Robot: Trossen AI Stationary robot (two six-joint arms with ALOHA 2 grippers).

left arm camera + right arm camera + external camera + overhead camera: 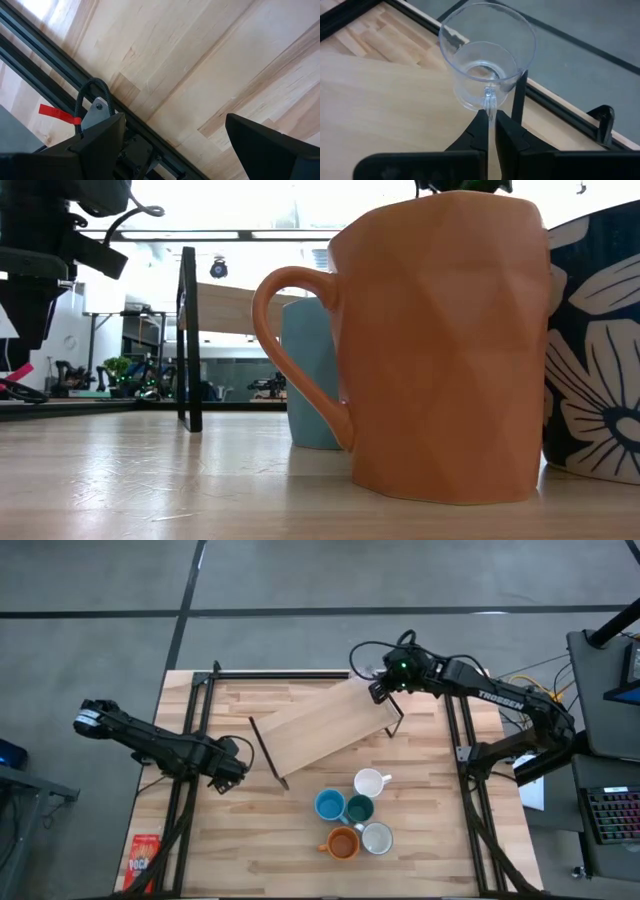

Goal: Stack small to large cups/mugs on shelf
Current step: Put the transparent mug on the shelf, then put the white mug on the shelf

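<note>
The light-wood shelf (330, 728) stands slantwise on its black wire legs mid-table. Near it, toward the table's near edge, stand the white mug (370, 782), light blue mug (329, 805), dark teal mug (359, 808), orange mug (343, 842) and pale grey-white mug (377, 838), all upright on the tabletop. In the low view the orange mug (440, 340) fills the front. My right gripper (382, 682) is at the shelf's far right end, shut on a clear glass mug (487, 60). My left gripper (228, 772) is open and empty, low over the table left of the shelf. My right gripper pinches the clear glass mug's handle (490, 102) between its two fingertips (479, 131). The fingers slant downward at it. The glass stands upright, mouth up, over the shelf's far right end; whether its base rests on the plank, I cannot tell.
Black frame rails (190, 720) run along the table's left, right and far sides. A red packet (145, 858) lies at the near left corner. A black shelf leg (188, 340) stands behind the mugs in the low view. A keyboard (612, 815) lies off the table's right.
</note>
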